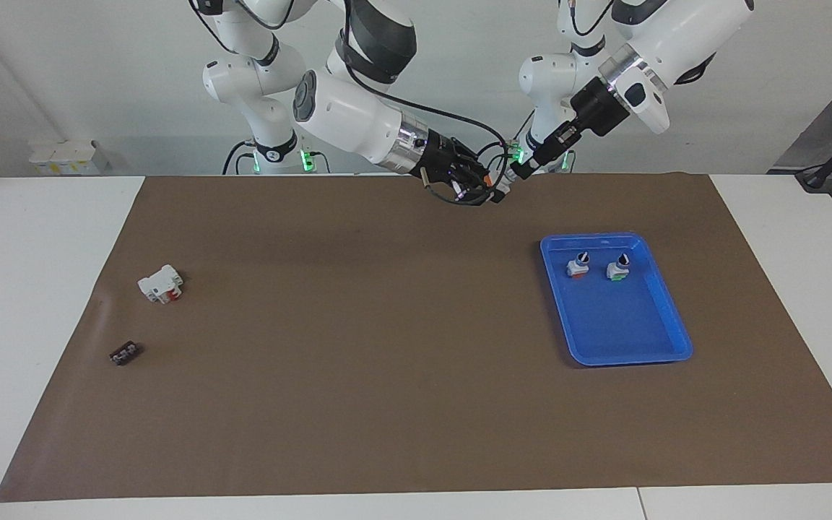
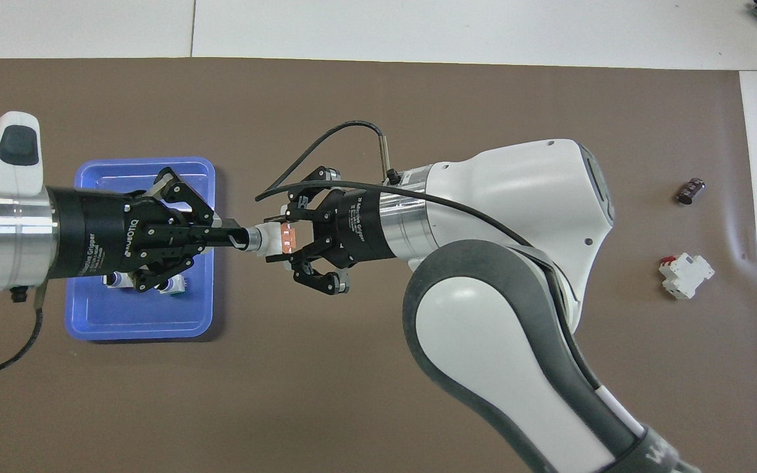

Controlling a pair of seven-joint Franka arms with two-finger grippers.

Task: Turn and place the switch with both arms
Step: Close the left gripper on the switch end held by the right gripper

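The switch (image 2: 268, 238), with white body and orange-red base, is held in the air between both grippers, over the brown mat beside the blue tray. It also shows in the facing view (image 1: 497, 187). My right gripper (image 2: 283, 238) (image 1: 487, 185) is shut on its orange-red base end. My left gripper (image 2: 240, 239) (image 1: 516, 172) is shut on its knob end; the knob is hidden between the fingers.
The blue tray (image 1: 625, 325) (image 2: 142, 315), toward the left arm's end, holds a second orange-based switch (image 1: 577, 267) and a green-based switch (image 1: 617, 269). A white block with a red part (image 1: 161, 283) (image 2: 685, 274) and a small dark part (image 1: 126, 353) (image 2: 690, 191) lie toward the right arm's end.
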